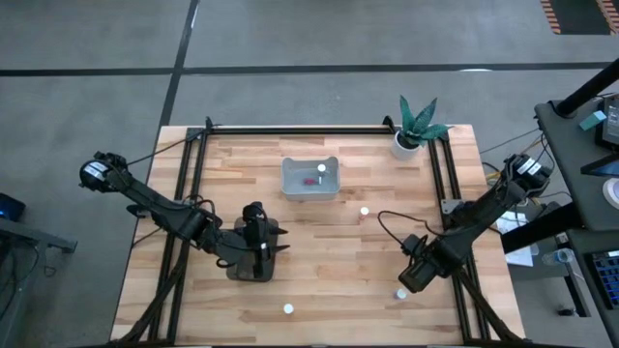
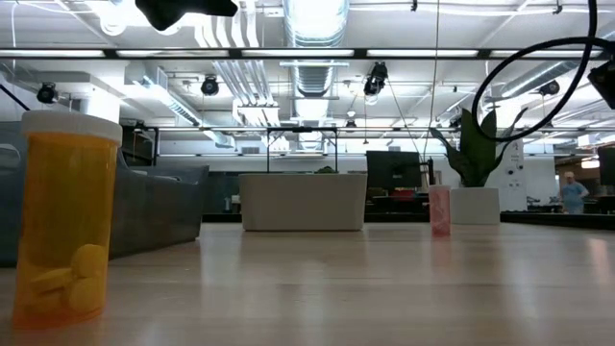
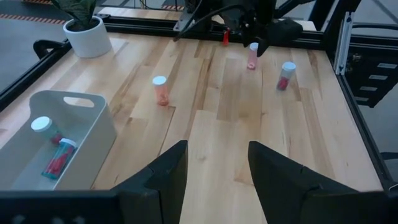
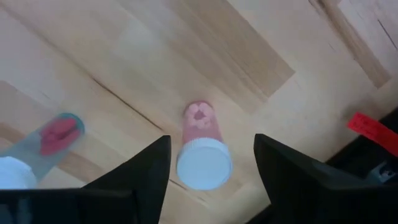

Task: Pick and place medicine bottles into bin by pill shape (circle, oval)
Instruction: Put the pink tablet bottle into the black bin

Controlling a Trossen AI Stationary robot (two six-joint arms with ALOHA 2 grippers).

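My right gripper (image 1: 410, 278) (image 4: 211, 158) is open, pointing down near the table's right front. Its fingers stand on either side of an upright pink bottle (image 4: 202, 146) with a white cap, with gaps on both sides. A second bottle (image 4: 46, 140) with red pills is just beside it. My left gripper (image 1: 280, 242) (image 3: 214, 168) is open and empty, above the table's left middle. The white bin (image 1: 309, 180) holds two bottles (image 3: 53, 146). Single bottles stand at the middle right (image 1: 364, 211), the front (image 1: 288, 309) and by my right gripper (image 1: 400, 293).
A dark grey bin (image 1: 248, 266) sits under my left gripper. A potted plant (image 1: 411, 135) stands at the far right corner. In the low view, an amber bottle (image 2: 62, 216) with yellow pills stands close to the camera. Black rails (image 1: 440, 184) run along the table's sides.
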